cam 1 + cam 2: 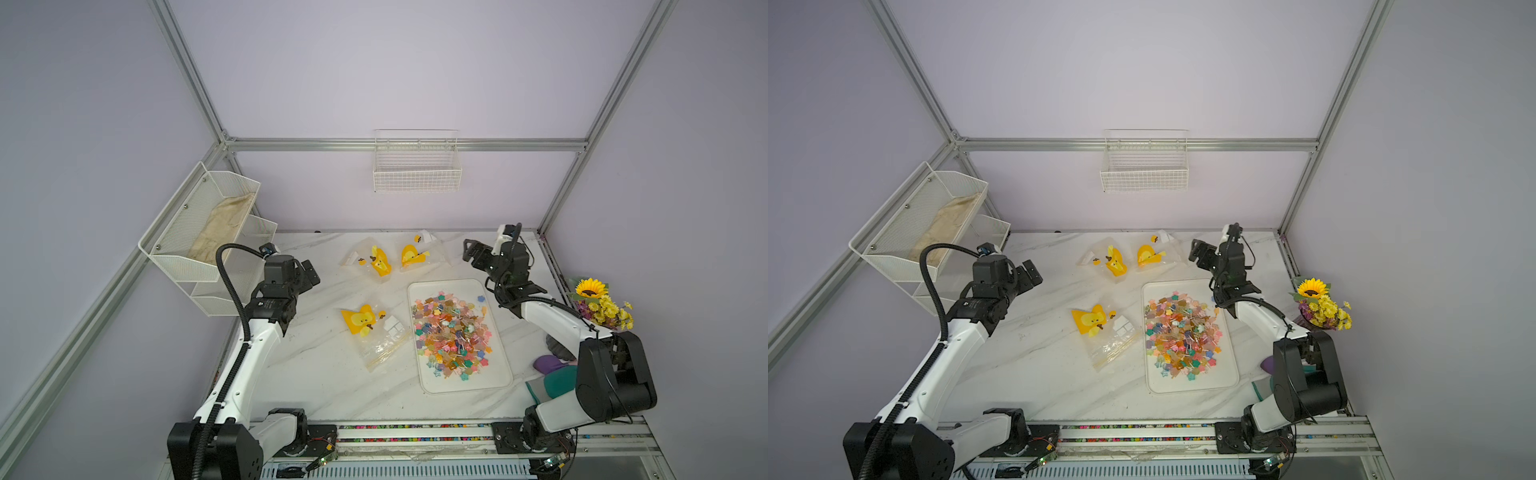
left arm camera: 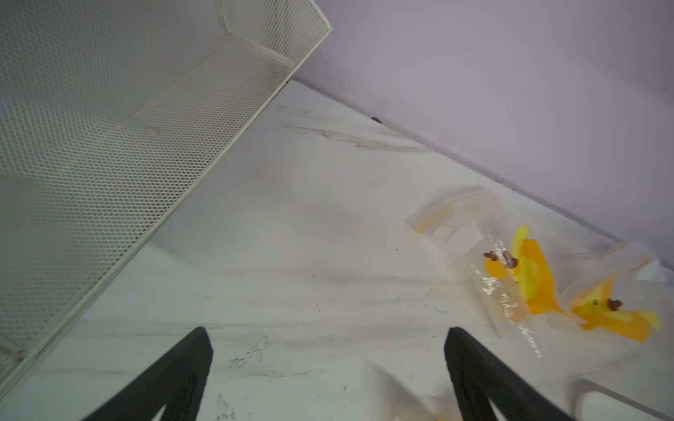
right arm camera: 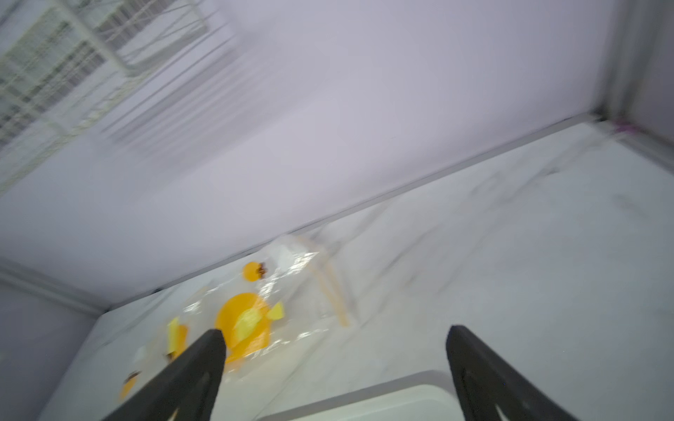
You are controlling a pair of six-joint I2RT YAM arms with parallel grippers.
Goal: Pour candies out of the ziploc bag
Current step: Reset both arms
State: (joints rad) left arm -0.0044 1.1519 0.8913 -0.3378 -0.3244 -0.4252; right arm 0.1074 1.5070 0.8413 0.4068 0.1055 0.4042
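The candies (image 1: 453, 332) (image 1: 1183, 332) lie heaped in a white tray (image 1: 492, 376) (image 1: 1227, 374) on the marble table. A flat clear ziploc bag (image 1: 372, 332) (image 1: 1102, 332) with orange duck prints rests just left of the tray. Two similar bags (image 1: 376, 262) (image 1: 419, 253) lie near the back wall; they also show in the left wrist view (image 2: 525, 277) and the right wrist view (image 3: 248, 324). My left gripper (image 1: 309, 274) (image 2: 327, 335) hovers open left of the bags, holding nothing. My right gripper (image 1: 469, 251) (image 3: 335, 331) is open and empty above the tray's far corner (image 3: 401, 401).
A white mesh rack (image 1: 199, 232) (image 2: 146, 127) stands at the left edge beside my left arm. A wire basket (image 1: 417, 166) hangs on the back wall. A yellow flower bouquet (image 1: 602, 305) and purple and teal items (image 1: 552, 370) sit at the right, by my right arm.
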